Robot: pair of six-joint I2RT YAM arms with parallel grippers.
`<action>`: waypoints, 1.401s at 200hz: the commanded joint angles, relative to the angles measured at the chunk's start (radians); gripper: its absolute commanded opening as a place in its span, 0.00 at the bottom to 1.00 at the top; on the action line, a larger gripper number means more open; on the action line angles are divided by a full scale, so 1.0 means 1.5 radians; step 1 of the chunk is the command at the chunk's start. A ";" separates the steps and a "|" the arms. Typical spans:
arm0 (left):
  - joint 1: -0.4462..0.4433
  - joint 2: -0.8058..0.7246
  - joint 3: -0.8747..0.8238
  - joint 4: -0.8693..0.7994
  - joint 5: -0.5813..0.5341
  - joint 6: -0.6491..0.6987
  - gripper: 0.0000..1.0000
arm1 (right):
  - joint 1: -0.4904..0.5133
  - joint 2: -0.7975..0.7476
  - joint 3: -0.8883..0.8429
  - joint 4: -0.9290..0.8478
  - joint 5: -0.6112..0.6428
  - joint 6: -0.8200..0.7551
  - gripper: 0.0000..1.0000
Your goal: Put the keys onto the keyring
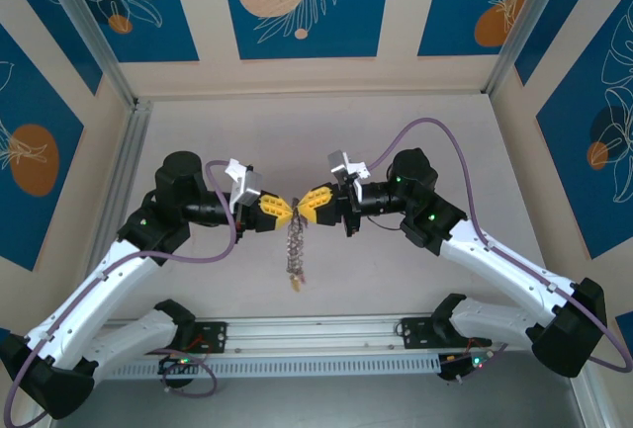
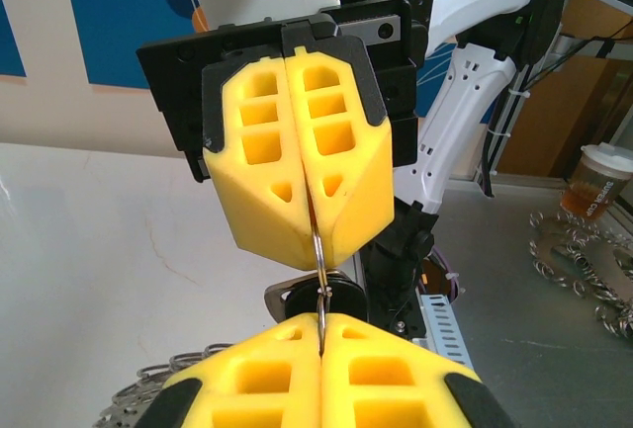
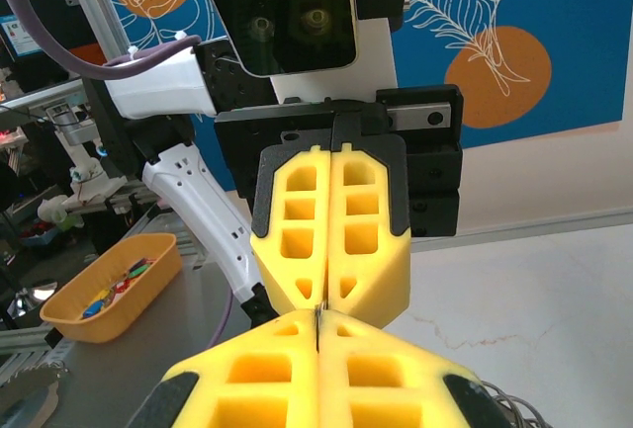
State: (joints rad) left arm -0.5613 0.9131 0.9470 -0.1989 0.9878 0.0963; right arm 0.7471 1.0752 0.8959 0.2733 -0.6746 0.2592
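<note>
I work in a robotics lab, inside a test cell. Aluminium posts (image 1: 96,38) frame walls hung with blue leaf-print panels (image 1: 346,13). My arms (image 1: 94,290) are bolted to a slotted rail (image 1: 316,334) at the edge of a pale surface (image 1: 326,131). Outside the cell sit an orange tray (image 3: 109,314) of coloured bits and a plastic cup (image 2: 596,179).

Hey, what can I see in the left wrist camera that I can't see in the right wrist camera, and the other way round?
Left wrist view: a lidded plastic cup and a heap of metal rings on the grey surface at right, plus a clear stretch of thin metal wire bridging the two grippers. Right wrist view: an orange tray holding small coloured pieces, off to the left. Shared: the left gripper and right gripper, yellow fingers shut, meeting tip to tip above the pale table.
</note>
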 commanded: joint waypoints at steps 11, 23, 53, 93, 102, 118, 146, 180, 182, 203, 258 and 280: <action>-0.004 -0.006 0.007 0.041 0.033 -0.003 0.00 | 0.007 0.005 0.017 -0.002 -0.011 -0.014 0.00; -0.005 -0.005 0.008 0.042 0.035 -0.003 0.00 | 0.008 0.004 0.016 -0.002 -0.009 -0.016 0.00; -0.003 -0.006 0.005 0.048 0.037 -0.008 0.00 | 0.010 0.005 0.016 0.003 -0.010 -0.017 0.00; -0.003 -0.005 0.000 0.066 0.040 -0.022 0.00 | 0.015 0.004 0.015 0.001 -0.013 -0.025 0.00; -0.004 -0.003 0.001 0.064 0.038 -0.022 0.00 | 0.017 0.002 0.012 0.003 -0.014 -0.030 0.00; -0.004 -0.003 0.002 0.062 0.040 -0.023 0.00 | 0.021 -0.008 0.003 0.009 -0.012 -0.045 0.00; -0.003 -0.003 0.004 0.064 0.039 -0.028 0.00 | 0.032 -0.025 -0.013 0.014 -0.008 -0.082 0.00; -0.002 0.000 0.007 0.067 0.037 -0.036 0.00 | 0.038 -0.043 -0.027 0.016 -0.010 -0.114 0.00; -0.002 0.000 0.007 0.067 0.036 -0.037 0.00 | 0.039 -0.044 -0.028 0.015 -0.009 -0.116 0.00; -0.003 0.000 0.008 0.077 0.030 -0.046 0.00 | 0.046 -0.053 -0.031 0.002 -0.009 -0.144 0.00; -0.003 0.000 0.013 0.093 0.033 -0.064 0.00 | 0.065 -0.068 -0.031 -0.037 0.021 -0.208 0.00; -0.003 0.002 0.014 0.099 0.034 -0.070 0.00 | 0.090 -0.067 -0.022 -0.072 0.053 -0.253 0.00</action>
State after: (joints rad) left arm -0.5678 0.9131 0.9447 -0.1238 1.0554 0.0082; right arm 0.8326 0.9955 0.8597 0.2367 -0.6022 -0.0231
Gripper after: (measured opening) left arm 0.041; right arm 0.057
